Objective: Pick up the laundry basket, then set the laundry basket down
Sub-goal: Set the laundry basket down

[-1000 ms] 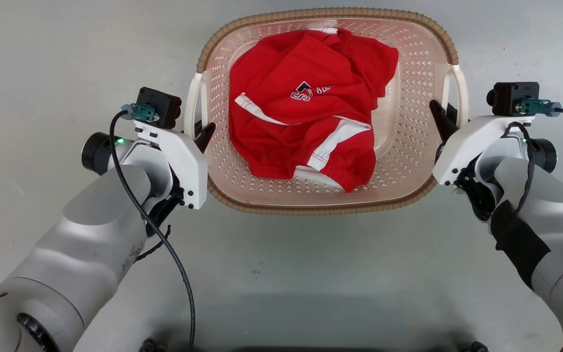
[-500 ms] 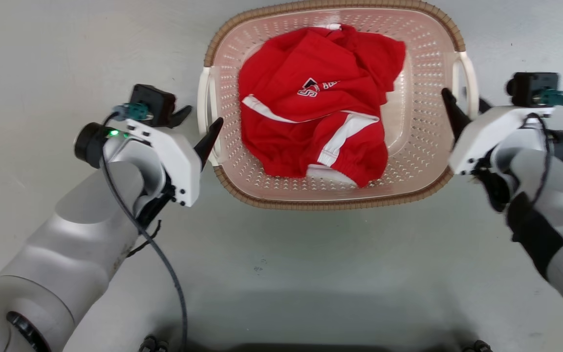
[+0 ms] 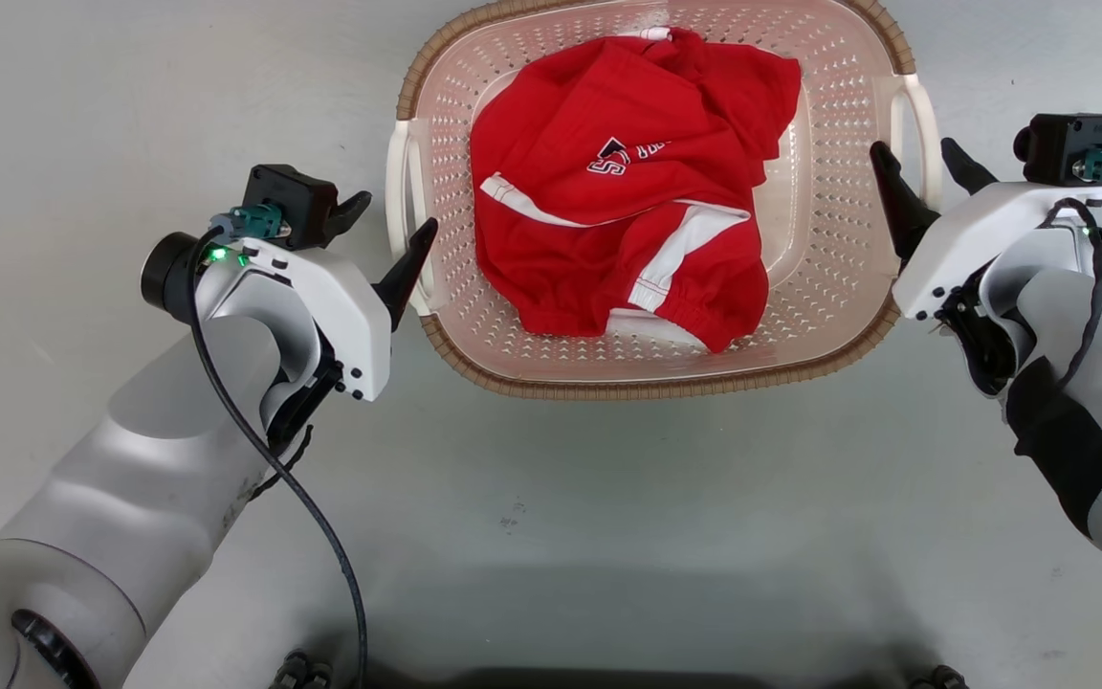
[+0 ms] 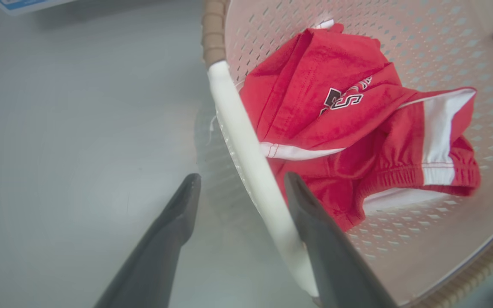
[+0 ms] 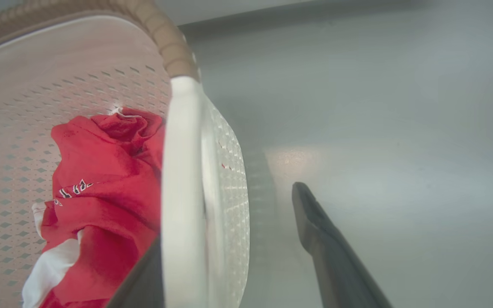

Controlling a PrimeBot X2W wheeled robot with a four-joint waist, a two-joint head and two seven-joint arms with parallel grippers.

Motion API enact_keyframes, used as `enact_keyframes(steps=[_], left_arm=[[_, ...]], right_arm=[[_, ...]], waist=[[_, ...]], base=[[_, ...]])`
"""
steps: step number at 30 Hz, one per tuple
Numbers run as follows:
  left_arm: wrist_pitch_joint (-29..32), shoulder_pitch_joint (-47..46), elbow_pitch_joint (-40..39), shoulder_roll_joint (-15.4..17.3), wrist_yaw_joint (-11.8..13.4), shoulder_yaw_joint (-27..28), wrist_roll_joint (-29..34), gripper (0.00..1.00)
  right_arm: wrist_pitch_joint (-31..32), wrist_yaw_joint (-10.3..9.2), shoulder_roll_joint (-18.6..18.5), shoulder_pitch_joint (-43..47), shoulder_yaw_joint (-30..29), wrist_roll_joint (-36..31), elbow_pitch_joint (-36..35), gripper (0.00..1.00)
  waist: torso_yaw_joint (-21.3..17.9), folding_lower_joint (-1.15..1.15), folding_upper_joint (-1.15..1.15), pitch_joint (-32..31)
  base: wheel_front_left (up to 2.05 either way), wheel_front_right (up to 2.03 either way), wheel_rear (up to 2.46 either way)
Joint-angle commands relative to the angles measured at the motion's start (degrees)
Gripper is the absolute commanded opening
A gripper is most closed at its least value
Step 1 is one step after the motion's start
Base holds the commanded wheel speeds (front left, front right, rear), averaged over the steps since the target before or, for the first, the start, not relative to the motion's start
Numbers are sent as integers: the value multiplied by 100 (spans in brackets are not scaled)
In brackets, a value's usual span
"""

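The laundry basket (image 3: 647, 388), pale pink with a brown woven rim, rests on the grey floor with a red and white garment (image 3: 628, 220) inside. My left gripper (image 3: 395, 214) is open astride the basket's white left handle (image 3: 400, 191). The left wrist view shows that handle (image 4: 246, 141) running between the spread fingers of the left gripper (image 4: 242, 176), close to the inner one. My right gripper (image 3: 913, 146) is open astride the right handle (image 3: 926, 124). In the right wrist view the handle (image 5: 182, 179) covers the inner finger, and the outer finger (image 5: 315, 231) stands well clear.
Bare grey floor surrounds the basket on all sides. A dark edge of my base (image 3: 608, 681) lies along the bottom of the head view. The corner of a blue and white box or bin shows at the top left of the left wrist view.
Both grippers were shut on the side handles a second ago and have opened around them. The head view has shifted, so the basket sits higher in the picture.
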Motion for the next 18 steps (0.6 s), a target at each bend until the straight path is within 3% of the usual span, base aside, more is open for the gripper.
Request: enact_keyframes(steps=[1, 18], left_arm=[[-100, 46, -14, 258, 34, 86, 69, 100], [-327, 4, -44, 283, 34, 85, 87, 100]], right_arm=[[-83, -21, -46, 365, -6, -32, -124, 100], [-84, -21, -46, 446, 150, 118, -273, 100]], waist=[[4, 0, 0, -6], [2, 0, 0, -58]], base=[[0, 0, 0], [0, 0, 0]])
